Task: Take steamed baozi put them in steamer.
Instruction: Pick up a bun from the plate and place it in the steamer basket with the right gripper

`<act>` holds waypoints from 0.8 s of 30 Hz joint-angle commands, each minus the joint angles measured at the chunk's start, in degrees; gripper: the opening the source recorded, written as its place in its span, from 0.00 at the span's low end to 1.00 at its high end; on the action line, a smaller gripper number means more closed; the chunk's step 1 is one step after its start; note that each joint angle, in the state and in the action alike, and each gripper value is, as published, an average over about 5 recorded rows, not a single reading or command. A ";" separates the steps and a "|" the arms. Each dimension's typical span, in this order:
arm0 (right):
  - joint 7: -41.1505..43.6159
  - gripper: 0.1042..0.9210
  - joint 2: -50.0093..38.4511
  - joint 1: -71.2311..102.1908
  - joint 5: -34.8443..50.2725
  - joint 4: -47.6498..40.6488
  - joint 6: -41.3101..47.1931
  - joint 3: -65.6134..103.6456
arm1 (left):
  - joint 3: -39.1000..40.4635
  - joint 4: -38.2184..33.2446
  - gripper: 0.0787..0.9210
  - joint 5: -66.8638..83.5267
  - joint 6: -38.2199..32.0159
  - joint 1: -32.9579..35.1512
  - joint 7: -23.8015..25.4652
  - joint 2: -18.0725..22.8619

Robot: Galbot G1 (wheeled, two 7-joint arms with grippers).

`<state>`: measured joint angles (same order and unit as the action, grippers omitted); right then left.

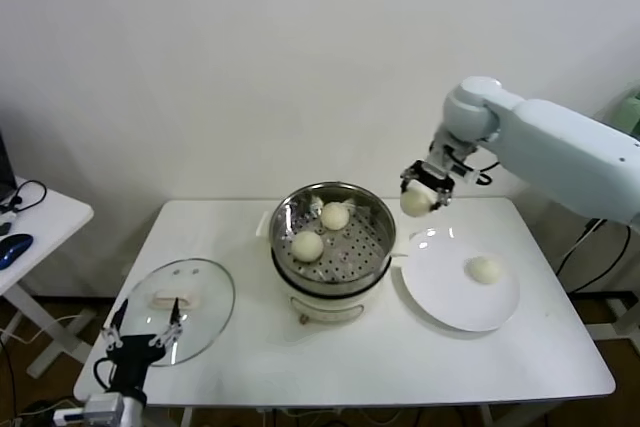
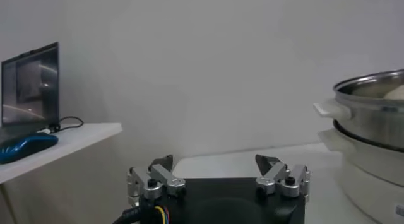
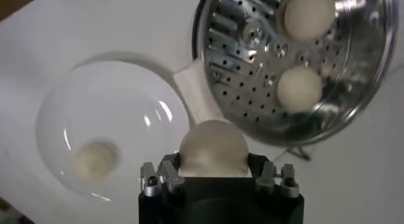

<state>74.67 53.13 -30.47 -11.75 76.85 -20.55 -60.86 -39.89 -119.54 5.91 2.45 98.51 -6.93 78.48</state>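
The steamer [image 1: 283, 220] stands mid-table on its white base, with two baozi [image 1: 307, 245] [image 1: 335, 215] on its perforated tray [image 3: 252, 67]. My right gripper [image 1: 424, 191] is shut on a third baozi [image 1: 415, 202] and holds it in the air between the steamer's right rim and the white plate; it also shows in the right wrist view [image 3: 213, 149]. A fourth baozi [image 1: 485, 269] lies on the plate [image 1: 445, 297]. My left gripper [image 1: 145, 332] is open and empty, low at the table's front left.
A round glass lid [image 1: 205, 317] lies flat on the table left of the steamer, just beyond my left gripper. A side table with a blue mouse [image 1: 14, 249] stands at far left. The steamer's side [image 2: 372, 127] shows in the left wrist view.
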 commanded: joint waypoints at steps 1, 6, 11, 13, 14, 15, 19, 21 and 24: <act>0.15 0.72 9.69 -0.97 -7.73 7.90 -5.78 -2.02 | 0.05 -0.29 0.88 -0.06 0.25 -0.03 -0.01 -0.05; -0.12 0.72 13.60 1.51 -8.99 6.59 -6.61 -3.09 | 0.13 -0.33 0.88 -0.05 0.44 -0.20 -0.04 -0.12; -0.32 0.72 15.38 3.26 -8.78 5.93 -7.60 -4.63 | 0.22 0.08 0.88 0.01 0.52 -0.16 -0.05 -0.45; -0.36 0.72 15.57 3.47 -8.52 5.66 -8.23 -5.62 | 0.21 0.19 0.88 0.10 0.58 -0.12 -0.07 -0.71; -0.38 0.72 15.62 3.50 -8.19 5.49 -8.50 -6.17 | 0.21 0.22 0.88 0.16 0.62 -0.11 -0.08 -0.83; -0.36 0.72 15.68 3.48 -7.73 5.29 -8.70 -6.75 | 0.21 0.20 0.88 0.28 0.70 -0.10 -0.08 -0.95; -0.46 0.72 15.98 3.51 -5.93 4.17 -9.48 -8.31 | 0.27 -0.68 0.88 1.75 1.64 -0.10 -0.08 -1.38; -0.62 0.72 16.29 3.84 -6.23 3.32 -10.52 -8.43 | 0.27 -1.04 0.88 2.35 2.06 -0.25 -0.08 -1.63; -0.78 0.72 16.71 4.22 -6.80 2.38 -11.66 -8.49 | 0.33 -0.84 0.88 2.43 2.11 -0.40 -0.07 -1.92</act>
<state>74.24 67.47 -27.29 -18.08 80.40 -28.93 -67.28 -39.61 -119.90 7.18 3.88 98.24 -7.02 76.89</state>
